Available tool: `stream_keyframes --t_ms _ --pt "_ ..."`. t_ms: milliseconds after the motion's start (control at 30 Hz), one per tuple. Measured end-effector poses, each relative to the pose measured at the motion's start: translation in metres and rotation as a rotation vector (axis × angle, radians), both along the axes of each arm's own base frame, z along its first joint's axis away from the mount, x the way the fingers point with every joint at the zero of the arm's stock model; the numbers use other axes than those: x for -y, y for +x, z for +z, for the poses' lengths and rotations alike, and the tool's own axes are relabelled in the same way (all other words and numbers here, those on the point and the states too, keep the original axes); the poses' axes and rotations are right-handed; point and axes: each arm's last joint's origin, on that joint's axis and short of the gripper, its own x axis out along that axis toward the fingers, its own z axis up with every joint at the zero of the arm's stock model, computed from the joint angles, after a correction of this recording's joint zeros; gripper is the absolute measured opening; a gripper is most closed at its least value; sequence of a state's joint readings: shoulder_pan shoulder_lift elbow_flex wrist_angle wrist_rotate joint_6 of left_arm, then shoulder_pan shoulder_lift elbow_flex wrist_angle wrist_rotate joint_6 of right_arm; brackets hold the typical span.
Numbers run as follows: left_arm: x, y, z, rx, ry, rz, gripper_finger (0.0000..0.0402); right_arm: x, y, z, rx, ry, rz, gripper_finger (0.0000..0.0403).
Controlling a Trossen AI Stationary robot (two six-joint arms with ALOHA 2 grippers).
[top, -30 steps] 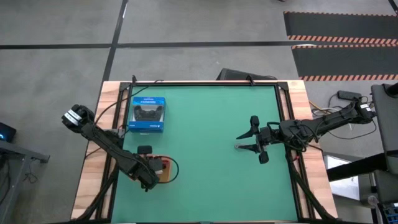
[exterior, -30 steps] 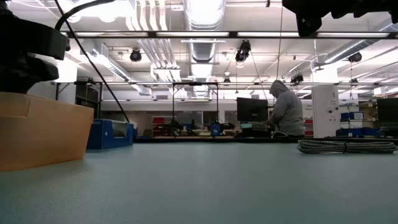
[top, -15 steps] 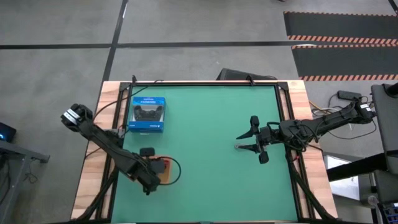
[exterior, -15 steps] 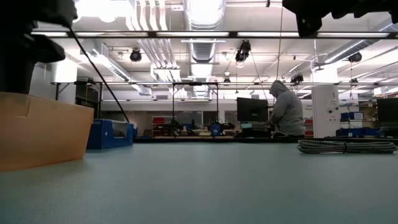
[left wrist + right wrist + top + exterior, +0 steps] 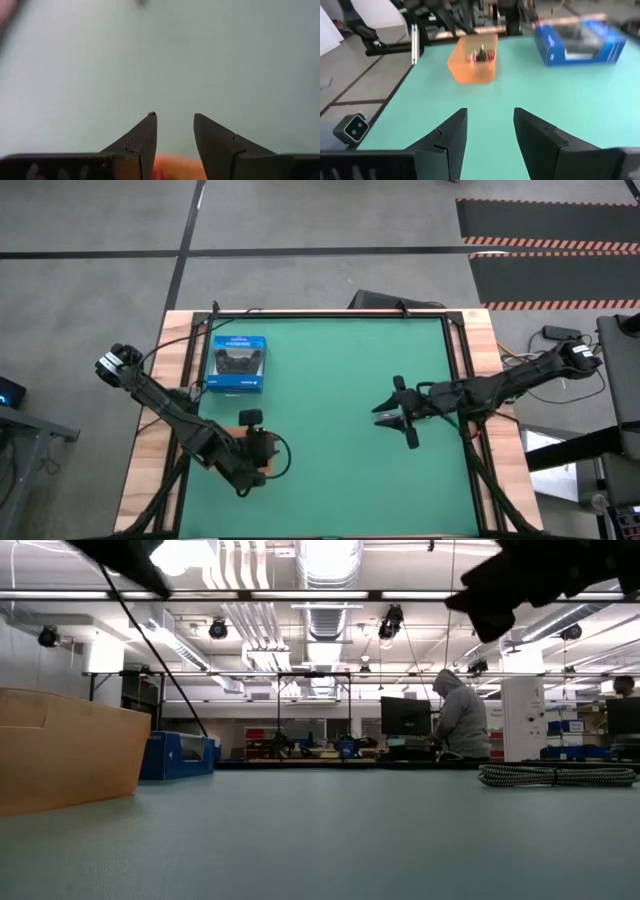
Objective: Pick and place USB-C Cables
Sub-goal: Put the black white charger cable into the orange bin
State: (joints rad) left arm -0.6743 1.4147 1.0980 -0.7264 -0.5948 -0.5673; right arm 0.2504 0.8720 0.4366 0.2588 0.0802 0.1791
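The orange-brown tray (image 5: 265,448) sits near the table's left near side, and small red and dark cable bundles (image 5: 481,54) show inside it. My left gripper (image 5: 256,438) hovers over the tray, open and empty. Its wrist view shows the tray's orange (image 5: 172,167) just below the fingers. A grey braided cable (image 5: 555,775) lies flat on the table at right. My right gripper (image 5: 398,412) stands open above it, touching nothing, and mostly covers it in the high view. A thin black loop (image 5: 283,452) shows at the tray's right side.
The blue game controller box (image 5: 238,363) stands at the table's far left, behind the tray (image 5: 70,755) in the low view. Green mat stretches bare between the two grippers. A person in a grey hood (image 5: 462,720) stands far off in the room.
My left gripper has risen from the tray, leaving the low view upward, and has shifted a little toward the table's right. My right gripper has moved slightly toward the table's left and tipped. The grey cable has stayed where it was.
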Motion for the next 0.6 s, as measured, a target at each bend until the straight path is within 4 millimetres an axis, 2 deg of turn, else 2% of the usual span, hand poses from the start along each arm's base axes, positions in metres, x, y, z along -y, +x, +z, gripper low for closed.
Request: stream_keyframes --t_ms 100,267,400,600 --pt "0.003 0.008 0.005 0.118 0.08 -0.038 0.0114 -0.001 0.003 -0.01 -0.093 0.025 -0.016 0.0153" --pt "0.005 0.013 0.011 0.227 0.142 -0.014 0.0114 -0.001 0.003 -0.019 -0.393 0.027 -0.064 0.0153" --pt "0.005 0.014 0.011 0.238 0.145 -0.003 0.0114 0.001 -0.002 -0.024 -0.616 -0.011 -0.096 0.0153" --pt "0.005 0.014 0.01 0.235 0.148 -0.003 0.0114 0.003 -0.01 -0.031 -0.809 -0.071 -0.113 0.0153"
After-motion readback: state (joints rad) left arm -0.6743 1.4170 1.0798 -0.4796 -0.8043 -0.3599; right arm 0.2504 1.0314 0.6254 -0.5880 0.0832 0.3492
